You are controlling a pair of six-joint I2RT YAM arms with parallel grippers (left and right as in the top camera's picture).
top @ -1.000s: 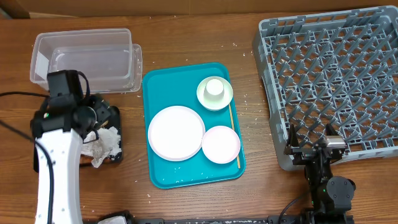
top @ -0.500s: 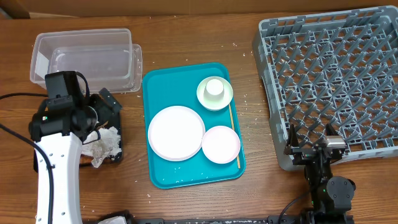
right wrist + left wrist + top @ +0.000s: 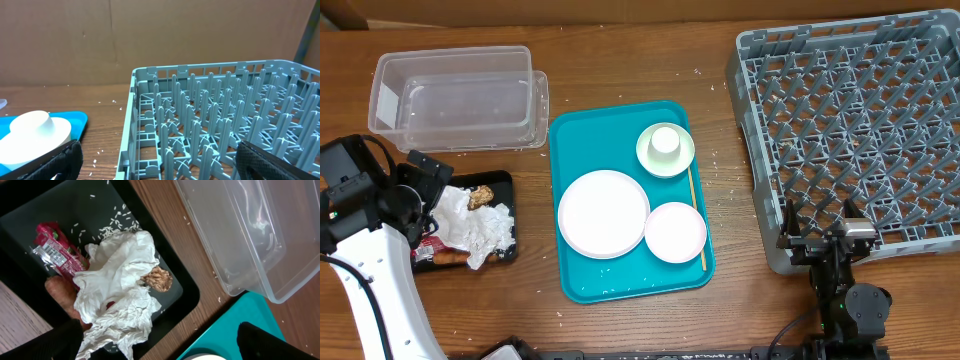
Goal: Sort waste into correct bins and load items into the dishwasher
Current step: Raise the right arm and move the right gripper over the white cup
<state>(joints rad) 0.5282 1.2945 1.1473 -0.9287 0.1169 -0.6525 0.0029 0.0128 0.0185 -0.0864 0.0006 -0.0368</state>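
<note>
Brown wooden table (image 3: 620, 60) below me, and the waste sits in the black tray (image 3: 75, 210). A crumpled white napkin (image 3: 117, 280) is heaped in the middle, a lumpy brown bit (image 3: 157, 278) touching its edge. A red crinkled wrapper (image 3: 55, 252) and an orange carrot (image 3: 60, 295) lie against its other side. My left tool (image 3: 160, 347) hovers above, fingers wide apart. The white plate (image 3: 603, 213), pink plate (image 3: 675, 232), cup (image 3: 665, 141) and stick (image 3: 696, 215) are on the teal tray (image 3: 582, 280). My right tool (image 3: 160, 165) is just beside the grey rack (image 3: 850, 120), fingers apart.
</note>
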